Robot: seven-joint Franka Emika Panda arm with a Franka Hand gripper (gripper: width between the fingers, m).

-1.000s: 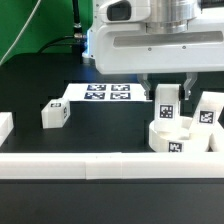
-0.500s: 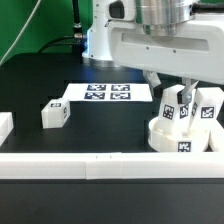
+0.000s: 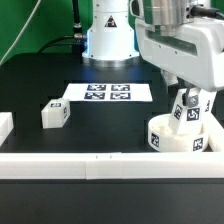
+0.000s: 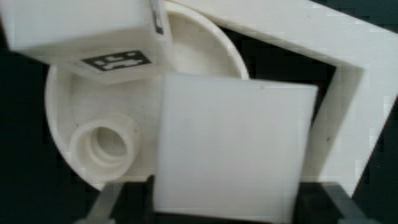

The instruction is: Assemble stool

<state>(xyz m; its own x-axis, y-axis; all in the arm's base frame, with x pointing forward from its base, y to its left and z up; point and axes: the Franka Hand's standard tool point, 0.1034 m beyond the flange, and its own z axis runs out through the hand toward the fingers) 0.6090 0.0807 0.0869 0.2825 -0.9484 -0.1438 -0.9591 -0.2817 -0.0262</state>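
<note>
At the exterior view's right, I see the gripper (image 3: pixel 190 102) clamped on a leg (image 3: pixel 187 111) over the seat (image 3: pixel 168 141). Their tags show only black-and-white patterns. The gripper has moved further toward that side than a second ago.

This is a robotics lab bench, not a home or a shop. A matte black surface (image 3: pixel 40 85) is fenced at the front by a long white border rail (image 3: pixel 80 166), and a white robot arm (image 3: pixel 108 35) stands at its far edge. A thin flat white marker board (image 3: pixel 108 93) printed with black square tags lies on it, and a small white plastic block (image 3: pixel 55 114) wears a similar tag. A green backdrop (image 3: pixel 25 25) hangs behind, with a black cable (image 3: pixel 76 22) running down before it.
</note>
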